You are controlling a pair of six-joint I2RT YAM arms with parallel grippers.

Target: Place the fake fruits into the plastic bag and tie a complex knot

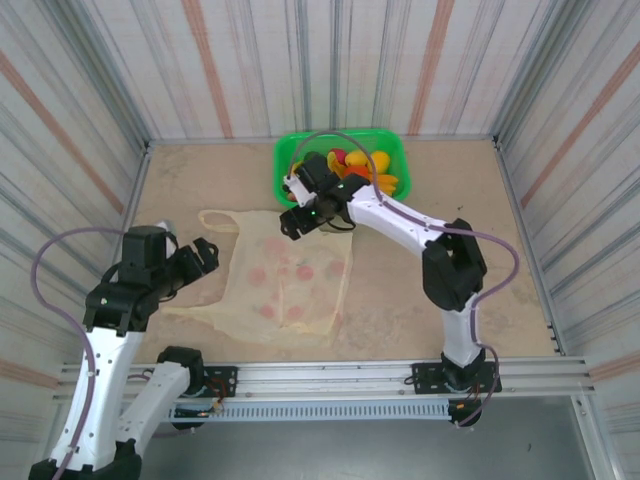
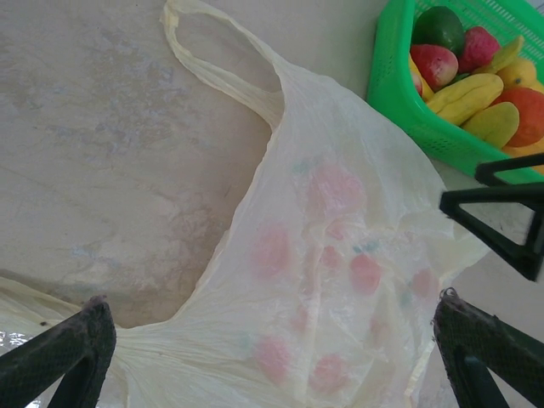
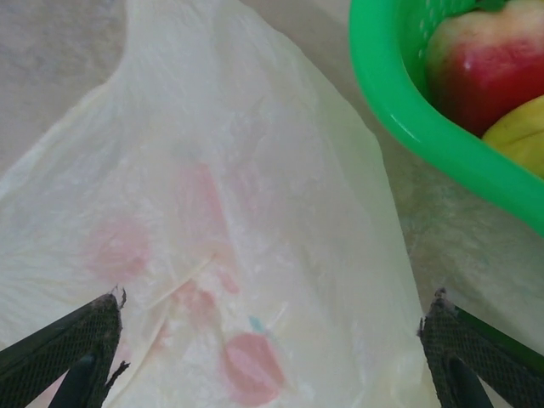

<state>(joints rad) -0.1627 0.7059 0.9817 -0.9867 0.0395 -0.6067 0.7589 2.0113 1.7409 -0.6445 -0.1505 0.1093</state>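
Top external: we see one plastic bag (image 1: 290, 275) flat on the counter (image 1: 400, 310), beneath the right end effector (image 1: 292, 222) and beside the left end effector (image 1: 205, 255). Both gape wide. One basket (image 1: 285, 160) holds the fake fruits (image 1: 360, 165).

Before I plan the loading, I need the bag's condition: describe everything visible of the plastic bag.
The plastic bag is thin, translucent cream-yellow film with faded red round prints, crumpled, lying flat on the table, near the green basket. One loop handle stretches outward, untied. The open left end effector and right end effector hover at its edges; contact unclear.
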